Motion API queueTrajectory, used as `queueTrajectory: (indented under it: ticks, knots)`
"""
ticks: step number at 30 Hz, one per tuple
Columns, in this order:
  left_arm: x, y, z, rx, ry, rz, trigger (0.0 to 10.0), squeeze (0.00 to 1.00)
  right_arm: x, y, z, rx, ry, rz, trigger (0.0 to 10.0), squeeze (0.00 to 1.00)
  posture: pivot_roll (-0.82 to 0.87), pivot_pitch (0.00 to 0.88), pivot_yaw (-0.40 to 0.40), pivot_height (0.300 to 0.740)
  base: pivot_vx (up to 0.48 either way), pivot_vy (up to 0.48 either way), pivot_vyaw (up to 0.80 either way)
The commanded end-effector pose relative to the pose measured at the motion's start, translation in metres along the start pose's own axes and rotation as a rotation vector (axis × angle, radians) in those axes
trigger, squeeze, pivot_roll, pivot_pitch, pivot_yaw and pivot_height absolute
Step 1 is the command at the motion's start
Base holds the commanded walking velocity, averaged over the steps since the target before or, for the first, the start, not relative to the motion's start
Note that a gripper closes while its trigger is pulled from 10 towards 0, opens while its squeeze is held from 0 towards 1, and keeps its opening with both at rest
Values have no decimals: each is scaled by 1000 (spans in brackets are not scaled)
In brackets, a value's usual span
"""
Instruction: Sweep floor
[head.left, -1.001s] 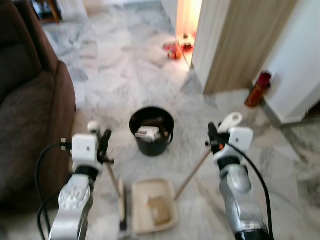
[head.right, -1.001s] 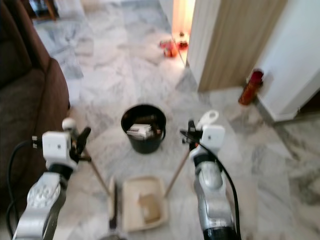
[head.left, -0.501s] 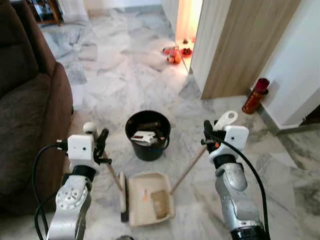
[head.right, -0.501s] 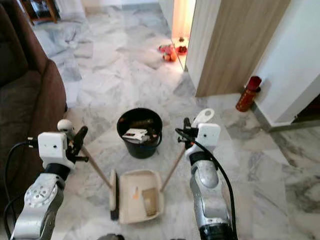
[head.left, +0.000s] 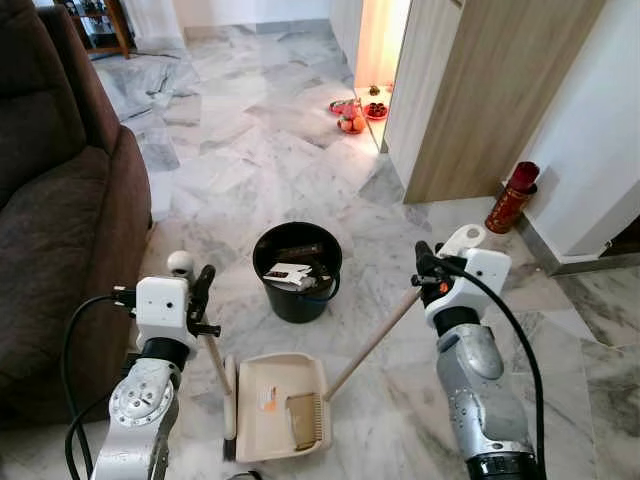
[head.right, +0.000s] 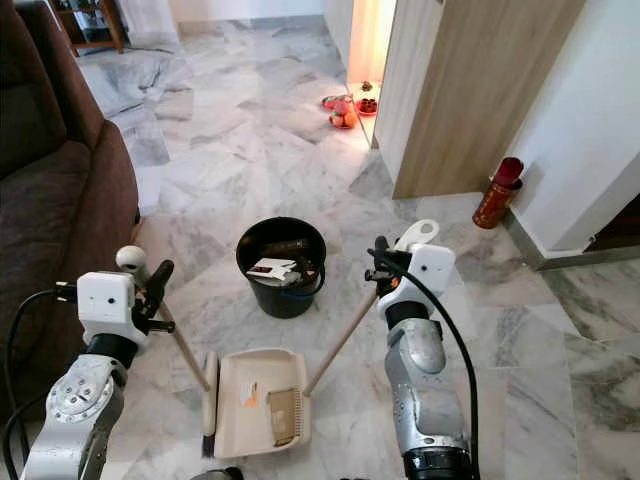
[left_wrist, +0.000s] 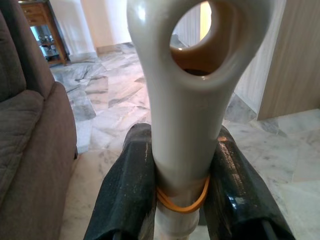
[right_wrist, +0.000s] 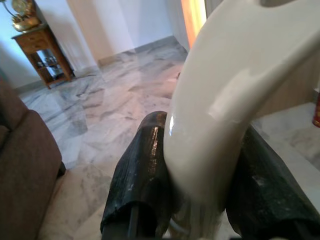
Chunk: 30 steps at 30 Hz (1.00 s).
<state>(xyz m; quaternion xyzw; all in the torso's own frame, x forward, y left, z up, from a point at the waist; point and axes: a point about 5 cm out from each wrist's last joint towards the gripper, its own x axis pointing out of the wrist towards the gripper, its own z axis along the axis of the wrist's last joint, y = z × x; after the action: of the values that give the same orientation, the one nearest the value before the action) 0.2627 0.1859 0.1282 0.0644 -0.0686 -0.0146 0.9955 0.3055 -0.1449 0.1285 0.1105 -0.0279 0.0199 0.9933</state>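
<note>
Left gripper (left_wrist: 181, 192) clamps the pale broom handle (head.left: 213, 362), its head beside the cream plastic dustpan (head.left: 272, 405) on the marble floor (head.left: 260, 160); right gripper (right_wrist: 202, 185) clamps the dustpan's long wooden handle (head.left: 372, 343), near the black bucket (head.left: 297, 272)

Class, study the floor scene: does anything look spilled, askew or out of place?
Nothing is spilled. The dustpan holds a brown scrap and small bits; the black bin stands upright with rubbish inside.
</note>
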Motion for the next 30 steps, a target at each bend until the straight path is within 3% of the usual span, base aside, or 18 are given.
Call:
queueTrajectory:
  ticks: [1,22,30]
  knots:
    - [1,0,5,15,-38,-8,10000,0,2,5,16,27,-60,26,10000,0,185,149,-14,740,0,0,0]
    - [1,2,6,17,-47,3,10000,0,5,2,72,41,-160,57,10000,0,174,172,-11,740,0,0,0]
    - [2,2,6,15,-47,3,10000,0,6,11,86,62,-199,79,10000,0,176,169,-9,740,0,0,0]
